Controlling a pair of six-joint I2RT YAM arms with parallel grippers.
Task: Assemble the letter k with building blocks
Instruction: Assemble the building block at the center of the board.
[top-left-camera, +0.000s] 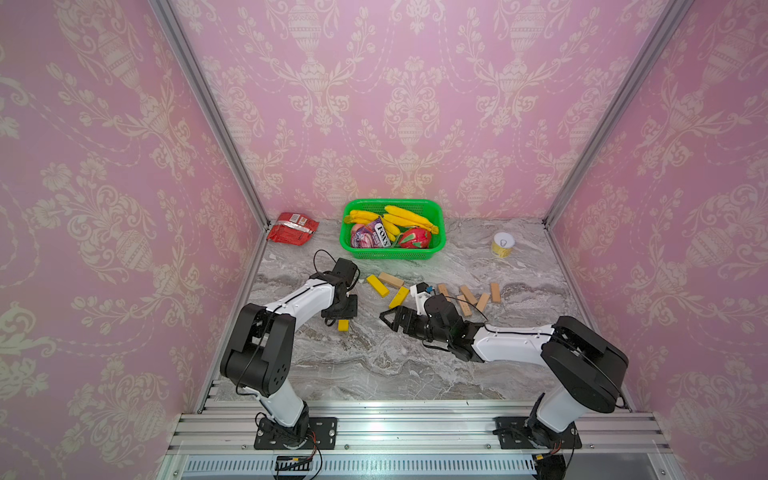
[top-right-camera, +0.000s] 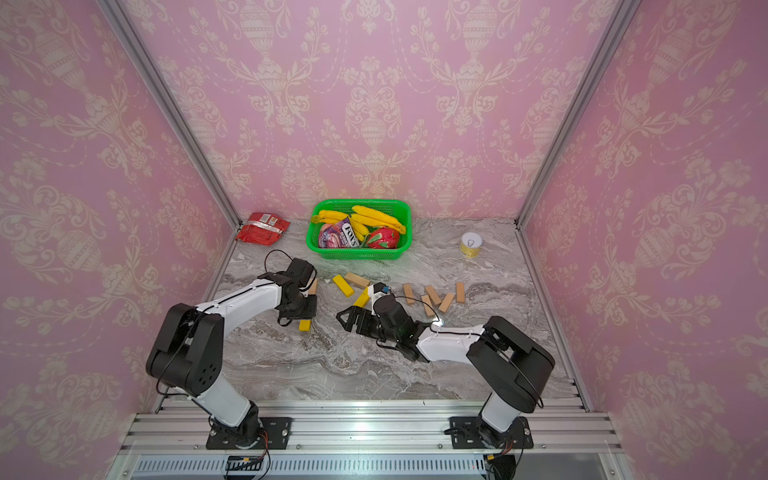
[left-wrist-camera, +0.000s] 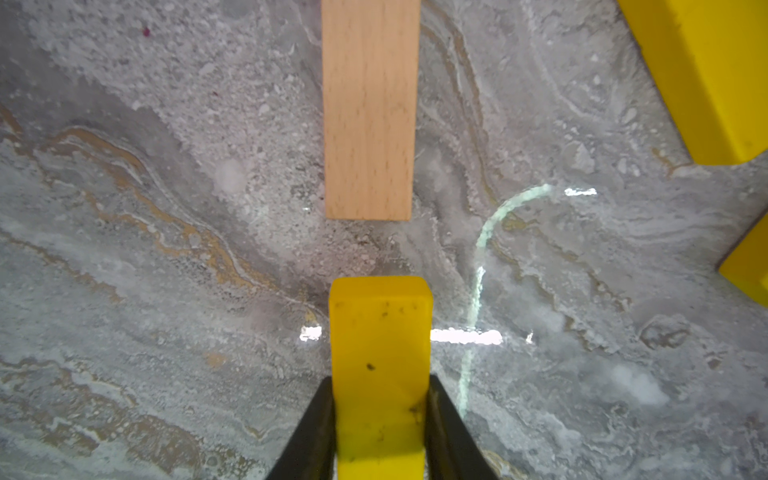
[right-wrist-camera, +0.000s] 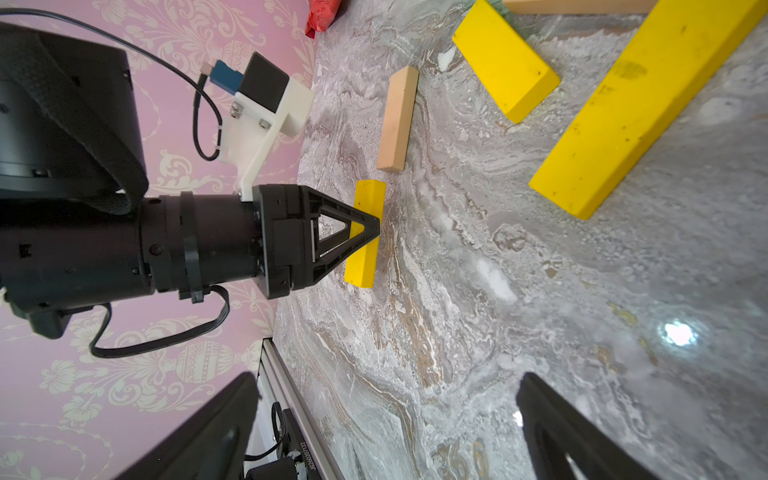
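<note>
top views: left gripper (top-left-camera: 343, 316) clamps a yellow block (top-left-camera: 343, 325) just robot-side of the wood block (top-right-camera: 313, 286). The right gripper (top-left-camera: 384, 318) is spread wide and empty, farther from the wood block.
left wrist: both fingers (left-wrist-camera: 316, 419) pinch the yellow block's sides. Its long axis lines up with the wood block (left-wrist-camera: 370, 112), ends apart.
right wrist: yellow block (right-wrist-camera: 370, 195) is low at the tabletop (right-wrist-camera: 540, 291); contact unclear.
next, judged: left arm is nearer, so slide the yellow block along its axis to butt against the wood block.
</note>
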